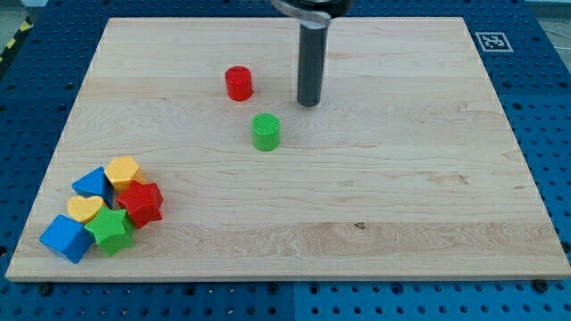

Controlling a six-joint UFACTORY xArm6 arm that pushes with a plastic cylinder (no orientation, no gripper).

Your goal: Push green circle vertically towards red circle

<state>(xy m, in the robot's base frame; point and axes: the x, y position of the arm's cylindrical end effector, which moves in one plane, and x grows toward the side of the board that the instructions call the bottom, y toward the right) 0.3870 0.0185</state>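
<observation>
Task status: the push appears not yet completed. The green circle (266, 131) stands clear of the red circle (238, 83), lower in the view and slightly toward the view's right. A strip of bare counter (401, 178) separates the two; they are near each other but not touching. To close the gap, the green circle has to travel toward the view's top, with the red circle sitting a little to the view's left of that line.

Hand state: this arm carries no hand. It ends in a straight dark rod, so open or closed does not apply. My tip (309, 103) rests at counter level, above and to the view's right of the green circle, just beside it with a small gap visible; no contact can be confirmed. Relative to the red circle, my tip lies to the view's right and slightly lower.

Judgement on position: my tip is on the upper side of the green circle, which is the wrong side for a push toward the view's top. It would probably need to pass round to the view's bottom of the green circle before pushing.

Other items: a cluster of blocks occupies the counter's lower left corner, well apart from the work: a blue block (65, 237), a green star (112, 230), a red block (141, 202), a yellow block (123, 169), a second yellow block (85, 209) and a second blue block (93, 184). They touch one another.
</observation>
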